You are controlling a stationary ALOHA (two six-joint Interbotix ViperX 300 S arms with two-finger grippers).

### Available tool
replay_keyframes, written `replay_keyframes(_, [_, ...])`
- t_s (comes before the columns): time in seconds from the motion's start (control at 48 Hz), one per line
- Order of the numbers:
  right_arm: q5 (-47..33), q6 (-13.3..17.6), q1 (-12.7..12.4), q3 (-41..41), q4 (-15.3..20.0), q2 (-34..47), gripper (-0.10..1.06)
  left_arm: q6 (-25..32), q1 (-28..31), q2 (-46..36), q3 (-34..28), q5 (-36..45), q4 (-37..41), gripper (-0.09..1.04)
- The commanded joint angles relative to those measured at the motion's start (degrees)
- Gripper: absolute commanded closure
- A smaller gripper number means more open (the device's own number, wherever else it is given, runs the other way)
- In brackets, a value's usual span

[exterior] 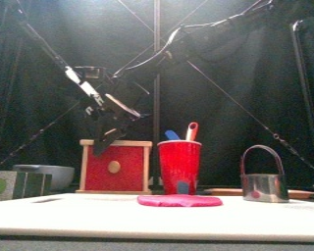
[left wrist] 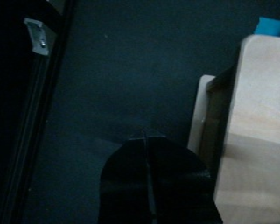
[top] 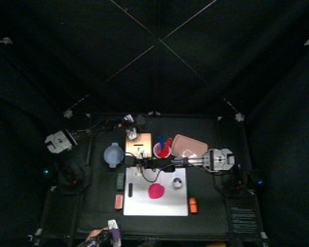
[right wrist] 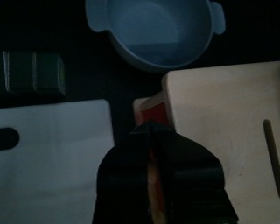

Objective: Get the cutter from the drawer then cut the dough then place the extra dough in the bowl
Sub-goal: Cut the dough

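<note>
1. The cutter [exterior: 262,184] is already out of the drawer [exterior: 115,169]. It stands upright to the right of the cup [exterior: 180,167], toward the desk's right edge.
2. The dough [exterior: 180,201] lies flat on the board [top: 138,205] near the middle.
3. The right hand [right wrist: 152,133], jaws pressed together, hangs over the front of the box [right wrist: 224,114]. The left hand [left wrist: 149,140], likewise pressed together, hangs beside the box.
4. The next move is probably to spread the right hand and take the cutter's wire handle from above, keeping it upright.
5. Centre it over the dough and press straight down.
6. The bowl [right wrist: 154,35] sits just beside the box, ready for the scraps.
</note>
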Motion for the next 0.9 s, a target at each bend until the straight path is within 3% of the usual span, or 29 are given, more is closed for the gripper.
replay_keyframes(0.021, [0.09,0.18,2.02,-1.32,0.62,-5.01,0.92,0.00,0.18,-3.87,0.00,-5.01,-0.70,0.71])
replay_keyframes(0.208, [1.41,-0.09,4.92,1.76,1.14,-9.93,0.92,0.09,-0.70,-9.05,3.16,-8.53,-3.08,0.71])
replay_keyframes(0.438, [3.69,0.44,8.26,10.81,2.46,-19.95,0.91,0.00,-12.22,-16.44,12.13,-18.37,-9.67,0.71])
replay_keyframes(0.667, [3.96,0.53,9.76,23.12,10.20,-30.06,0.81,-0.18,-29.53,-24.87,22.32,-35.33,-16.44,0.71])
replay_keyframes(0.896, [6.15,0.35,9.76,32.96,20.92,-37.44,0.50,-4.75,-47.20,-27.25,30.23,-49.92,-17.75,0.71])
